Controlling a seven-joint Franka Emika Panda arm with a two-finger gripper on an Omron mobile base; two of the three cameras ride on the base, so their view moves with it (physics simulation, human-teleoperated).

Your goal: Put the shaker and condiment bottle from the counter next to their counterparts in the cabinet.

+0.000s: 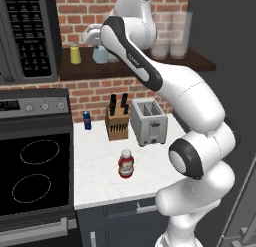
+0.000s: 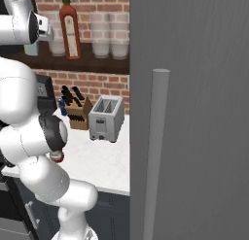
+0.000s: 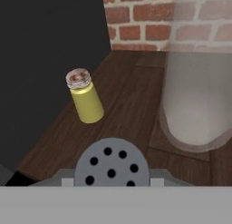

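My gripper (image 1: 99, 47) is up at the cabinet (image 1: 90, 70), an open dark wooden shelf with a brick back, and is shut on the pale blue-grey shaker (image 1: 100, 54). Its grey holed cap (image 3: 111, 166) sits at the bottom of the hand view. The shaker is at shelf level, just right of the yellow shaker (image 1: 75, 54) (image 3: 84, 97); I cannot tell whether it touches the wood. A tall red-brown bottle (image 2: 69, 30) with a green cap stands further along the shelf. The squat red condiment bottle (image 1: 126, 164) stands upright on the white counter, in front of the knife block.
Clear glasses (image 1: 170, 38) (image 3: 199, 105) stand on the shelf right of my hand. On the counter are a knife block (image 1: 117, 122), a toaster (image 1: 148, 122) and a small blue can (image 1: 87, 120). A microwave (image 1: 30, 36) and stove (image 1: 35, 171) are left. A grey door (image 2: 194, 112) fills the right.
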